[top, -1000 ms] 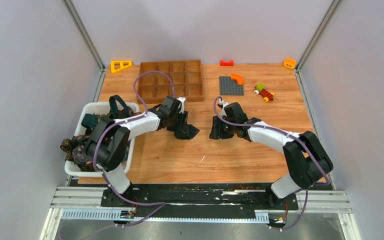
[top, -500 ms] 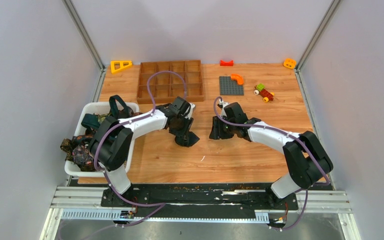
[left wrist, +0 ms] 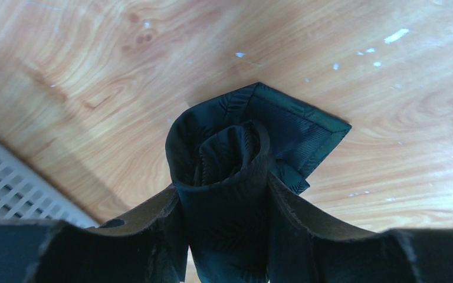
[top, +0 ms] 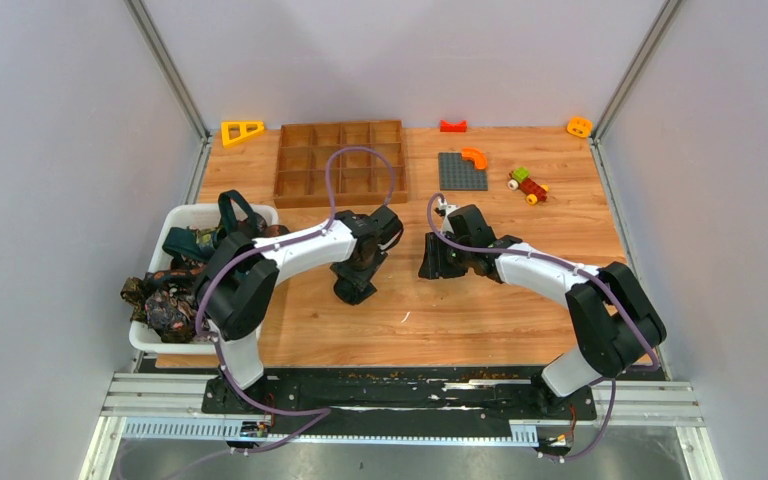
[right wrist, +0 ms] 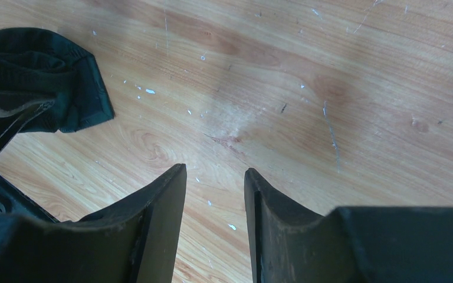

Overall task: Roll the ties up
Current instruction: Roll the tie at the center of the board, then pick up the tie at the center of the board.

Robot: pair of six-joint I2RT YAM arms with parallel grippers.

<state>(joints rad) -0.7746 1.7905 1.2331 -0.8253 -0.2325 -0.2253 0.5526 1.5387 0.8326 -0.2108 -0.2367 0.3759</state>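
Dark green tie roll (left wrist: 224,156) is being squeezed by the left gripper (left wrist: 223,197) so nothing unrolls; right gripper (right wrist: 215,177) is being held parted, empty.

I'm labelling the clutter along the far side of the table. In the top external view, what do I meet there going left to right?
yellow triangle → wooden compartment tray → grey baseplate → toy car → orange block. The small red piece is left out because it sits right above the baseplate.
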